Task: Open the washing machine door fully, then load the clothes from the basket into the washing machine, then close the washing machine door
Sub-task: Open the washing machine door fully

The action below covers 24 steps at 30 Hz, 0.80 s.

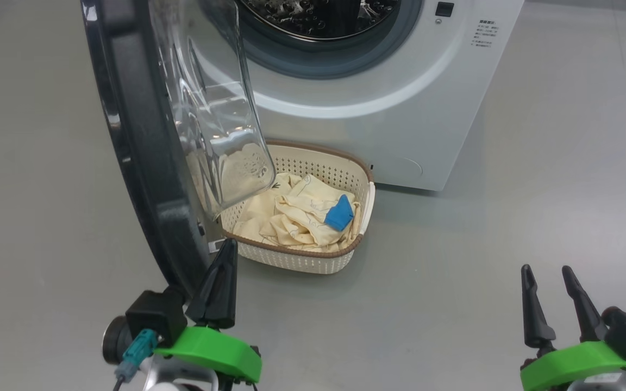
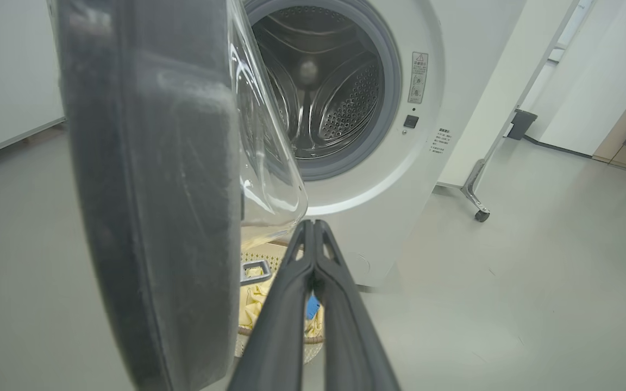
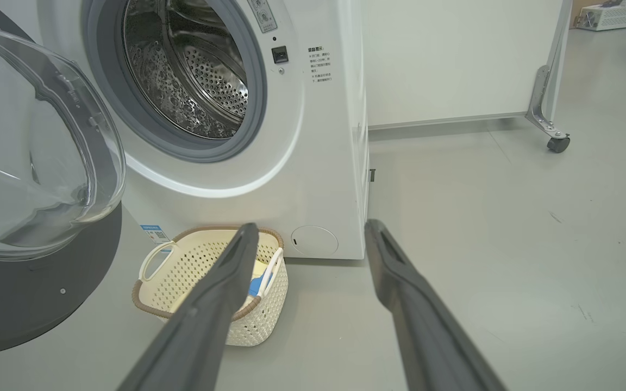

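Head view: the left gripper point(image 1: 230, 247), fingers pressed together and holding nothing, points up just right of the washing machine door point(image 1: 144, 152), which stands edge-on. I cannot tell if they touch. Beyond its tips sits the basket point(image 1: 296, 260) with the clothes point(image 1: 302, 214), partly under the door's glass bowl point(image 1: 226, 141). The right gripper point(image 1: 546, 270) is spread wide, empty and well apart.

Left wrist view: the door looms immediately left of the fingers, so this arm looks nearer for pushing it wider.

Right wrist view: the basket lies ahead-left, at the foot of the washing machine point(image 3: 324, 179).
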Available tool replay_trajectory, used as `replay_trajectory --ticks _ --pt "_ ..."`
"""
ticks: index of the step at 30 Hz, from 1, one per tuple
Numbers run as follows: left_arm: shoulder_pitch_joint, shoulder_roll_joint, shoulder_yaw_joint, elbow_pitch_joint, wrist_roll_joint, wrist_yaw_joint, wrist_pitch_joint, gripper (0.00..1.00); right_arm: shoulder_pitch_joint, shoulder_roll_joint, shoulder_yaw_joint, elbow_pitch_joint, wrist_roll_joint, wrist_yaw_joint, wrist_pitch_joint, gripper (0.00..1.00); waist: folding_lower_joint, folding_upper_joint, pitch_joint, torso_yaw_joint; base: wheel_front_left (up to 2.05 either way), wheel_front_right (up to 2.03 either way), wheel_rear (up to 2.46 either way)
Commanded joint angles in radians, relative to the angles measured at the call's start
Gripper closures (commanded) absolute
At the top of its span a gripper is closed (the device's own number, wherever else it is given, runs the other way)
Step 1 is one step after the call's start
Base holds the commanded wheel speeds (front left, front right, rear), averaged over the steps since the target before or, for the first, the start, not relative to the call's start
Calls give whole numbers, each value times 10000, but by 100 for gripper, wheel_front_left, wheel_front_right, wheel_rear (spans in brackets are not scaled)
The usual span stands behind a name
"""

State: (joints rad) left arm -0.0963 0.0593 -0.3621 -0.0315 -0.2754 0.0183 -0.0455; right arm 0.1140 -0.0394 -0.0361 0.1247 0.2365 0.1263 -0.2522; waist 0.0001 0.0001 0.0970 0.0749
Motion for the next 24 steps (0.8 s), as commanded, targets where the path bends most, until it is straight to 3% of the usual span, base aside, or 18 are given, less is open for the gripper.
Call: replay_trajectory --ticks 1,24 --pt "-490 -7 328 -289 -57 37 -110 100 -452 -110 189 -277 24 44 -95 0 -1 -1 6 -12 0 0 0" --pt "-830 176 571 486 -86 396 -396 100 -539 -109 175 -303 19 44 -95 0 -1 -1 174 436 0 0 0"
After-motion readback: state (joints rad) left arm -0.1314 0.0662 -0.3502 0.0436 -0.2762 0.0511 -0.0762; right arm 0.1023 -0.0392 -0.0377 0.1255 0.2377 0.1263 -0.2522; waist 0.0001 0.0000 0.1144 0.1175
